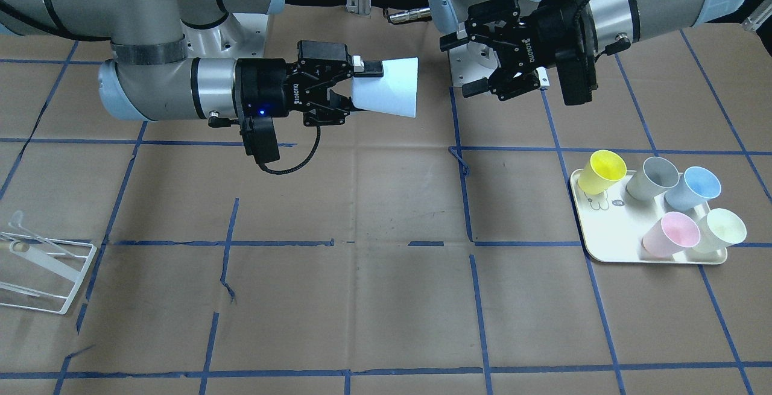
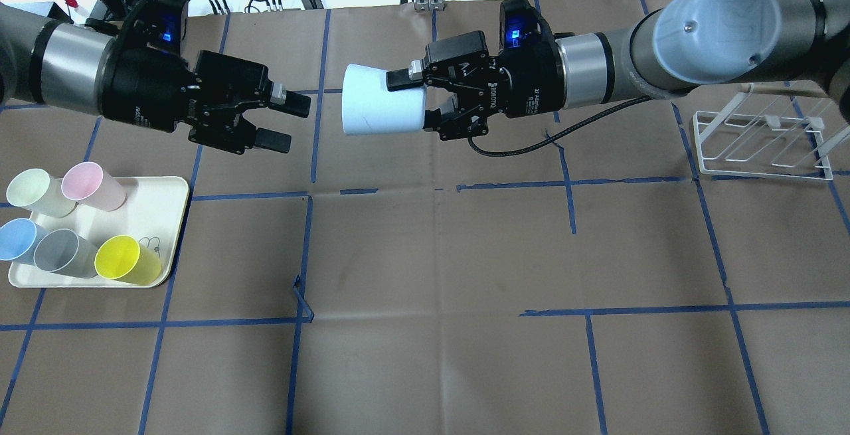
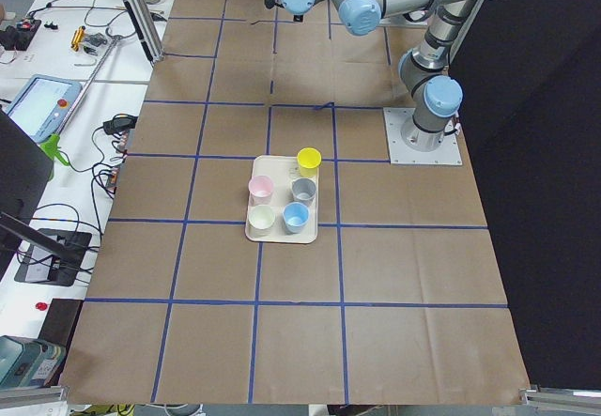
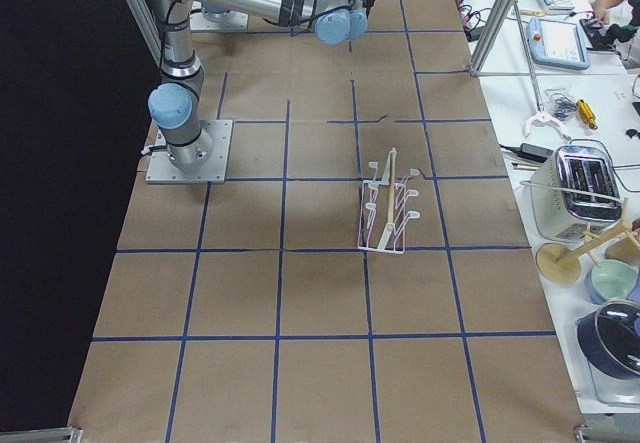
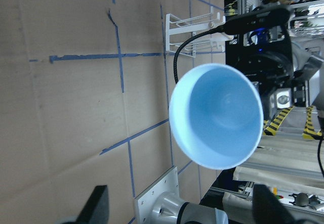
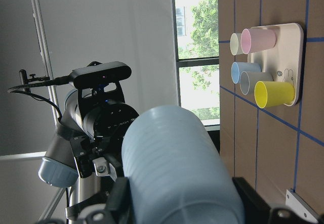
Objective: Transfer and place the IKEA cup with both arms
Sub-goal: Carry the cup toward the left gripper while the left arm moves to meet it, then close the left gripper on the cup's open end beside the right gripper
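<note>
My right gripper (image 2: 413, 99) is shut on the base end of the pale-blue IKEA cup (image 2: 378, 108) and holds it on its side above the table, mouth toward my left arm. In the front view the cup (image 1: 389, 87) is in the same grip of the right gripper (image 1: 362, 87). My left gripper (image 2: 290, 123) is open and empty, a short gap from the cup's mouth, and it also shows in the front view (image 1: 461, 64). The left wrist view looks straight into the cup's blue inside (image 5: 216, 115). The right wrist view shows the cup's outer wall (image 6: 177, 163) close up.
A cream tray (image 2: 159, 196) on my left side holds a second blue cup (image 2: 16, 239) and pink, grey, yellow and pale-green cups. A white wire rack (image 2: 757, 146) stands on my right side. Blue tape lines cross the brown table.
</note>
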Controlling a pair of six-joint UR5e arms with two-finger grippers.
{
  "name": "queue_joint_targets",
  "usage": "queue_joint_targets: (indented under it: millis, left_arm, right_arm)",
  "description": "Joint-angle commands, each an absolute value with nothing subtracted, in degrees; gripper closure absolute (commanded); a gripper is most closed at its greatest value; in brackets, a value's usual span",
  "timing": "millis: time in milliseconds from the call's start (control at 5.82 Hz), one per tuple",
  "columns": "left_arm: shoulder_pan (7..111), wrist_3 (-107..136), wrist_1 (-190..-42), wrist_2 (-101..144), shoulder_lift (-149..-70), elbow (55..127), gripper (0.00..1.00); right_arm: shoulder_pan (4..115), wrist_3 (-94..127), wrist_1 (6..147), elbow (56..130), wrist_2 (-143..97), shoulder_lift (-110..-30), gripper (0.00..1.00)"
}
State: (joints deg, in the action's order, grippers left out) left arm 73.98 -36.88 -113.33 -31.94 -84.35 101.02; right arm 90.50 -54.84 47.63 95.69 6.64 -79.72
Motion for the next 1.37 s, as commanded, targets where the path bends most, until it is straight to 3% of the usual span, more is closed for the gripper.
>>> queue_joint_targets:
  millis: [0,1030,1202]
  left_arm:
    - [73.74,-37.27,-113.38,-24.47,-84.72,101.43,0.01]
    - [78.84,-34.98,-112.50,-18.63,-87.36,100.02,0.02]
    - [78.84,-34.98,-112.50,-18.89,-87.45,100.02,0.11]
  right_arm:
    - [90.53,-54.84,47.64,95.71,6.59,-79.72,0.66]
    - [90.53,-54.93,47.72,95.71,6.68,-79.72,0.67]
    - [90.53,-54.93,47.72,95.71,6.68,-79.72,0.67]
